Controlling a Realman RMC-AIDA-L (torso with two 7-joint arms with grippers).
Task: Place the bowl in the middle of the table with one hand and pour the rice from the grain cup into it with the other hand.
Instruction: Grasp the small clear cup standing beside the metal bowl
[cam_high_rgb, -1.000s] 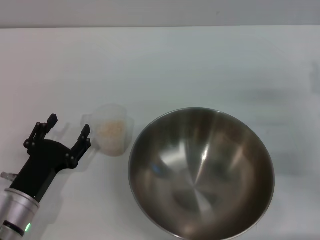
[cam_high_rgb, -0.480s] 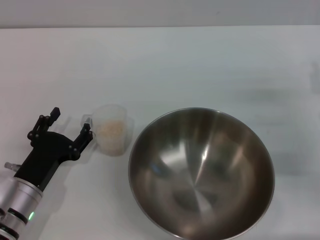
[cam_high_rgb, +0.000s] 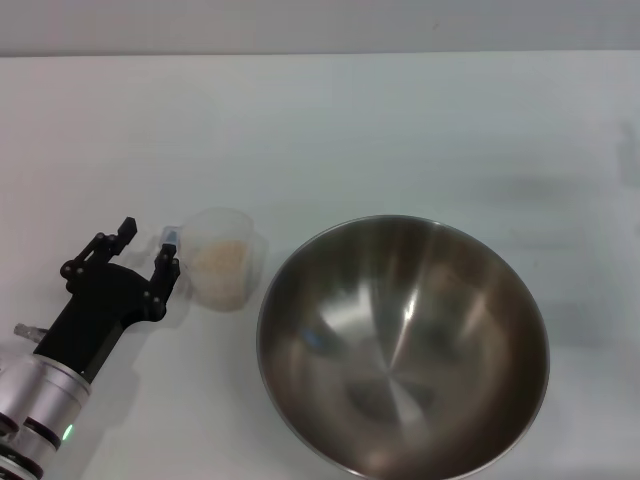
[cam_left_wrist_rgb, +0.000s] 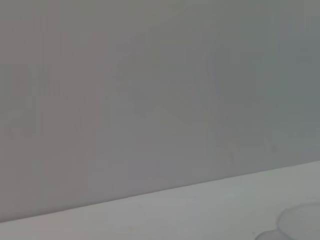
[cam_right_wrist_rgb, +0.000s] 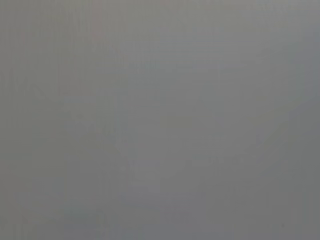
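Note:
In the head view the large steel bowl (cam_high_rgb: 403, 345) stands on the white table (cam_high_rgb: 330, 130), right of centre near the front edge, and it is empty. The clear grain cup (cam_high_rgb: 226, 259) stands just left of the bowl with pale rice (cam_high_rgb: 220, 264) inside. My left gripper (cam_high_rgb: 148, 243) is open at the cup's left side. One fingertip (cam_high_rgb: 168, 240) is at the cup's small handle, the other (cam_high_rgb: 126, 226) is farther left. The right gripper is out of view. A curved pale edge (cam_left_wrist_rgb: 302, 222), perhaps the cup's rim, shows in the left wrist view.
The table's far edge (cam_high_rgb: 320, 54) meets a grey wall. The left wrist view shows the wall and a strip of table (cam_left_wrist_rgb: 200, 210). The right wrist view shows only plain grey.
My left gripper has moved forward and to the right, toward the cup. Its right finger now sits at the cup's handle. The cup and bowl have not moved.

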